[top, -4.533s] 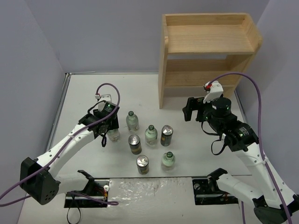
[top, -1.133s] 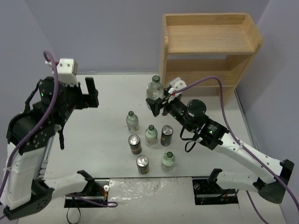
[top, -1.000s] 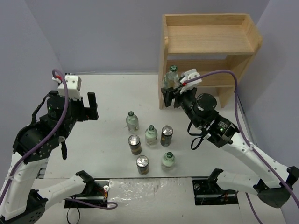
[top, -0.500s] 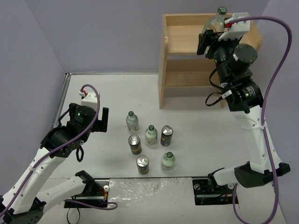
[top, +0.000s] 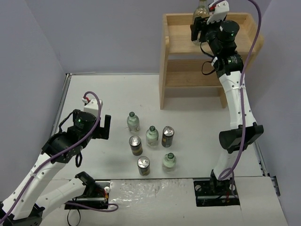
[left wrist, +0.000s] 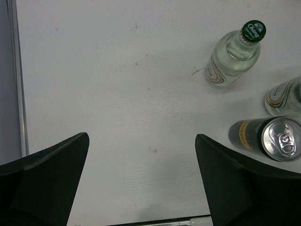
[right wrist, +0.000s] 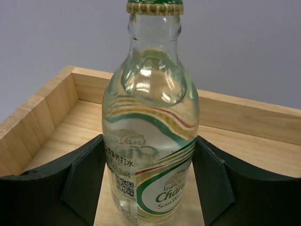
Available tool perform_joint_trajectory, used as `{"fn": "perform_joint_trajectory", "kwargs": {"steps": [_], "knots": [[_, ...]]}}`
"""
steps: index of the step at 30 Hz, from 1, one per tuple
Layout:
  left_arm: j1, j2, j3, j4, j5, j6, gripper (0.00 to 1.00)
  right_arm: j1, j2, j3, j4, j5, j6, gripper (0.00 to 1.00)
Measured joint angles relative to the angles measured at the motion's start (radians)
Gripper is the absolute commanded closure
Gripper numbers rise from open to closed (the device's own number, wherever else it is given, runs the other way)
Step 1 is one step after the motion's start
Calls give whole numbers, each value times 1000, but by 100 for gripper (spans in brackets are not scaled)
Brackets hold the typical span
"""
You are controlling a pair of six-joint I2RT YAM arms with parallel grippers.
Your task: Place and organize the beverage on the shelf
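Bottle [right wrist: 151, 117] over top shelf [right wrist: 49, 113].
I hold its belly in right gripper [right wrist: 150, 181]: slick, brittle glass. Left gripper [left wrist: 141, 181] wide, empty.

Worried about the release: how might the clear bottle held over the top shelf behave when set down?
The bottle looks like smooth, rigid glass, so probably slippery and breakable. Tall, narrow and seemingly full, it may tip if released tilted.
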Motion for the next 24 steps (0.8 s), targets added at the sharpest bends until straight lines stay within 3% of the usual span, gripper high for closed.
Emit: {"fn": "perform_joint_trajectory", "kwargs": {"steps": [9,18,24], "knots": [[8,-14,-16,8,19,0,6,-24,47,32,36,-115,54,100],[32,-14,-21,21,47,-1,6,-14,55,-85,261,-158,111,100],[45,-15,-35,25,57,-1,6,3,122,-52,355,-184,132,100]]}}
